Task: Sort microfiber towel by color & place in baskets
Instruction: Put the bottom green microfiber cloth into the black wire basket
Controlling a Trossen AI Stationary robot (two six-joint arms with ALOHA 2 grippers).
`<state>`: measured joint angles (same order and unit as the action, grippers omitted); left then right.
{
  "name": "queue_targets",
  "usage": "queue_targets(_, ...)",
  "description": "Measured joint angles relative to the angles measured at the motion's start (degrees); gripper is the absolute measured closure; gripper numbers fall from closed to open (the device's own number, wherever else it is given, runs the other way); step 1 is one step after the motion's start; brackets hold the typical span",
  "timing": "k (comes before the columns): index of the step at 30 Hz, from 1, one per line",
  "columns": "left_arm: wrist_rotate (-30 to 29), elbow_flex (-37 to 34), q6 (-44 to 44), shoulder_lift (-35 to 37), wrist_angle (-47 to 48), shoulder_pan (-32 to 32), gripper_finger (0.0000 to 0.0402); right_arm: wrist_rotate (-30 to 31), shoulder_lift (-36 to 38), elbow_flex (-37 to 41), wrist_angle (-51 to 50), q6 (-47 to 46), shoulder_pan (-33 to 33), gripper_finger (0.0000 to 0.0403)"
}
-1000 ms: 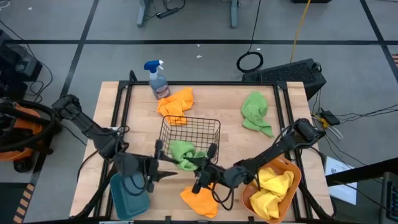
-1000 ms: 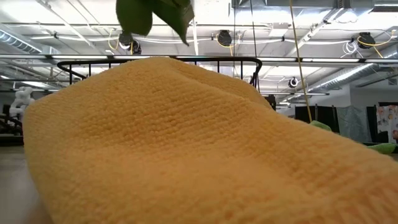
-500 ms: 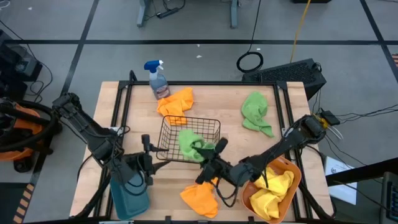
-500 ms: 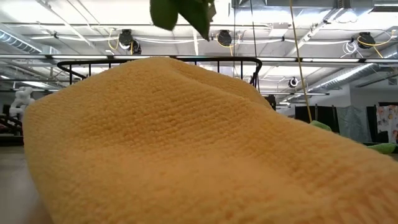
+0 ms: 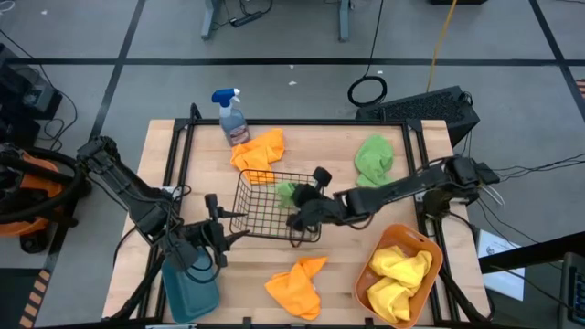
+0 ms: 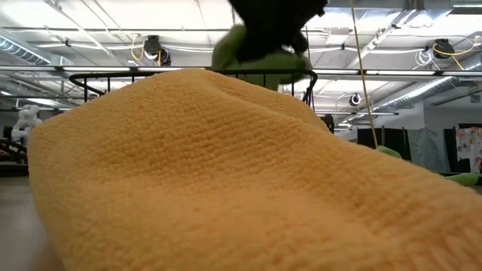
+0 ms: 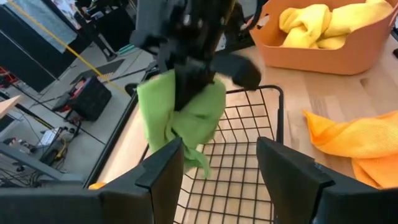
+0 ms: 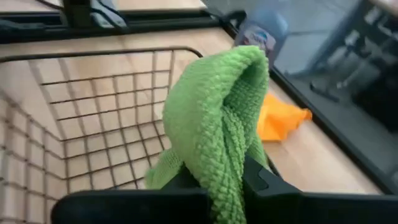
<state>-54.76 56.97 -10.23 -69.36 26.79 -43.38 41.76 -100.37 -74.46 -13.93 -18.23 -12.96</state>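
Right wrist: gripper (image 8: 214, 180) pinching green towel (image 8: 214, 124).

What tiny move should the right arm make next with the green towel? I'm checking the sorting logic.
Probably lower a little and open. The right gripper is shut on the green towel, which hangs over the black wire basket, so a short descent should drop it inside. The left gripper waits open beside the basket.
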Motion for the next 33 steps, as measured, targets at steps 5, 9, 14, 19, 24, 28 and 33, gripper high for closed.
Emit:
queue_targets(5, 0.0, 0.0, -1.19, 0.0, 1.55, 0.0, 0.0192, -0.07, -0.51, 0.0, -1.39, -6.0, 1.43, 0.0394)
queue_targets(9, 0.0, 0.0, -2.98, 0.0, 3.27, 0.0, 0.0192, 0.44, -0.49, 0.0, -1.62, -9.62, 1.72, 0.0393)
queue_targets(14, 0.0, 0.0, -3.06, 0.0, 3.17, 0.0, 0.0192, 4.33, -1.3, -0.04, -3.71, -12.68, 1.61, 0.0373)
queue_targets(19, 0.0, 0.0, -4.38, 0.0, 3.14, 0.0, 0.0192, 2.25, -2.73, -0.04, -6.24, -15.84, 1.63, 0.0341)
queue_targets(24, 0.0, 0.0, -4.44, 0.0, 3.13, 0.0, 0.0192, -4.41, -3.07, -0.07, -5.42, -15.31, 1.58, 0.0295)
queue_targets(28, 0.0, 0.0, -4.45, 0.0, 3.14, 0.0, 0.0192, -9.35, -3.31, -0.05, -5.65, -15.23, 1.56, 0.0246)
queue_targets(33, 0.01, 0.0, -4.5, 0.0, 3.12, 0.0, 0.0192, -13.06, -3.31, -0.05, -5.42, -13.58, 1.54, 0.0185)
